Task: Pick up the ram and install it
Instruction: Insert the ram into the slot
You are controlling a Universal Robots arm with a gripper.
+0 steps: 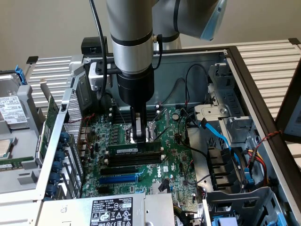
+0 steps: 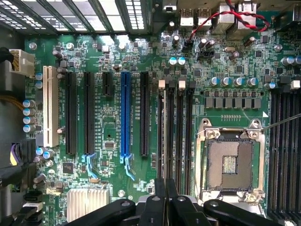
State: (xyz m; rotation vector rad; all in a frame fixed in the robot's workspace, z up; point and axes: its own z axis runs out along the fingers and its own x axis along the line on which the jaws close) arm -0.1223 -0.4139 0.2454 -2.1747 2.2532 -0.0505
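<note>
Fingers: my gripper (image 1: 140, 135) is clenched almost tight, tips at the top edge of the ram (image 1: 134, 149); I cannot tell whether it pinches the ram or only bears on it.
Ram position: upright along the memory slots on the side nearer the blue slot (image 1: 120, 179), just beside the empty black slots (image 1: 131, 161).
Technique: I judge the load should run straight down, with the stick kept vertical.
Risk: a tilt may seat one end only.
</note>
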